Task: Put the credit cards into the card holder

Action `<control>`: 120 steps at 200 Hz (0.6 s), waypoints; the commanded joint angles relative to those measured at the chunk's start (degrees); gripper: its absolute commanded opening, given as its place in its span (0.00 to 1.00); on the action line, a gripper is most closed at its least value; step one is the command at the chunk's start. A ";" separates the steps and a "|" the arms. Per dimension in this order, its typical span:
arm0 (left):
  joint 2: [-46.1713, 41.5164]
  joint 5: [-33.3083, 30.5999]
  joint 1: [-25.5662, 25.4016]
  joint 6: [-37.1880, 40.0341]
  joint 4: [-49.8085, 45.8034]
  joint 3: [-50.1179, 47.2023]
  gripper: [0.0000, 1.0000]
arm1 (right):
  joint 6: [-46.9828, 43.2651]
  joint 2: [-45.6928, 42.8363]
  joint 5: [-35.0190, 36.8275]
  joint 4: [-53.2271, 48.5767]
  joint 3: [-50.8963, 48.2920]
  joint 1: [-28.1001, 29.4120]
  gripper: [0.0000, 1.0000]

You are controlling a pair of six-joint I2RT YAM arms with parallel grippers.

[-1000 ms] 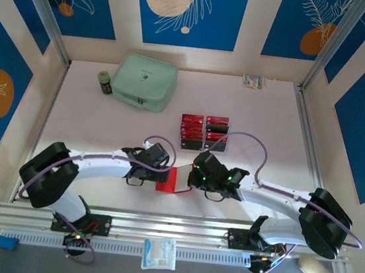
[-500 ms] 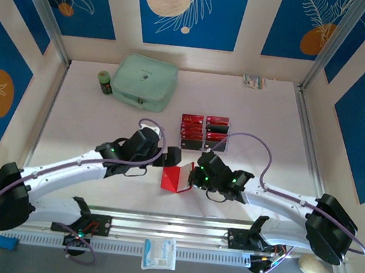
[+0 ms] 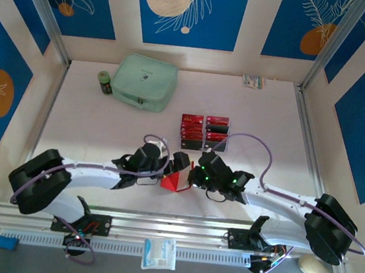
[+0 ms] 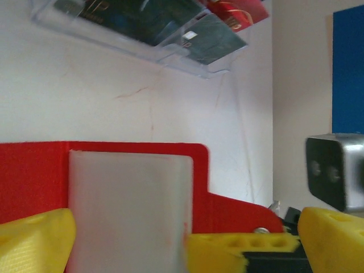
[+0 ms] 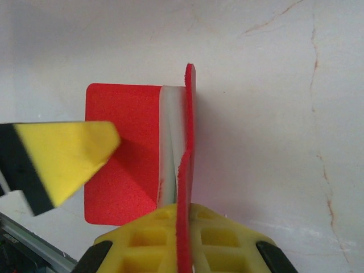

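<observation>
Card holder (image 3: 171,182): red folding wallet with a pale grey-white lining, at the middle of the table (image 3: 271,121) toward its near edge, between the two grippers. Opened to an L: one flap flat on the surface, the other stood upright on edge, lining turned toward the flat half. Right gripper (image 5: 186,230): clamped tight on the near end of the upright flap, yellow fingers (image 5: 142,239) pressed against either face of the red leaf. Left gripper (image 4: 182,242): spread as wide as it goes, gripping nothing. Yellow fingertips (image 4: 34,242) far apart, one on either side of the wallet's pale panel in the left wrist view. One tip over the edge of the flat flap in the right wrist view; contact with the wallet not determinable. Credit cards (image 3: 203,130): red with dark bands, filed in rows in a clear tray (image 4: 187,60), just beyond the card holder and apart from it. Mint-green zip case (image 3: 145,82): far left part of the table, closed, with a small dark jar (image 3: 104,82) just beside its left edge. Small printed packet (image 3: 253,81): at the far edge, right of centre. White packet (image 3: 158,253): below the mounting rail, between the two arm bases.
</observation>
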 commanded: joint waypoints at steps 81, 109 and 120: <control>7.32 -1.05 -0.53 -0.04 14.99 -5.75 1.00 | 3.01 -6.27 -7.39 13.64 -8.01 -4.39 0.00; 6.40 -1.55 -0.39 2.51 12.50 -5.44 1.00 | 2.49 -7.20 -7.59 13.71 -8.08 -4.64 0.00; 5.37 -2.03 -0.35 4.36 8.88 -4.76 1.00 | 2.15 -7.21 -7.35 12.75 -7.63 -4.63 0.00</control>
